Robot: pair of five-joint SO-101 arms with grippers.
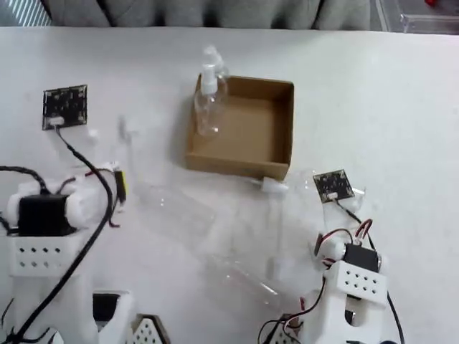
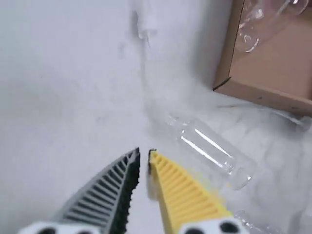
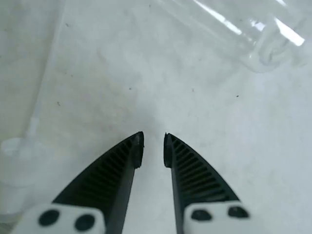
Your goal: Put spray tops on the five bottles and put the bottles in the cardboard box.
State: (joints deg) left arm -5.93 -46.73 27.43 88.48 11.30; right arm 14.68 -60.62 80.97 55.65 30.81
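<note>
On the smooth white desk (image 1: pixel 401 107) a clear plastic bottle (image 2: pixel 209 151) is seen lying just ahead of the left tool (image 2: pixel 144 162) — ribbed fingers nearly pressed together, empty — with the cardboard box (image 2: pixel 263 96) beyond holding an upright capped bottle (image 1: pixel 210 100), while the right tool (image 3: pixel 153 148), narrowly spread, is flanked by a white spray top (image 3: pixel 14 161).

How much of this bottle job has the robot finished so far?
One bottle with its spray top on stands in the cardboard box. Nothing is in hand: the left gripper and right gripper are both empty. At least two bare bottles lie on the table by loose spray tops, not yet capped or boxed.
</note>
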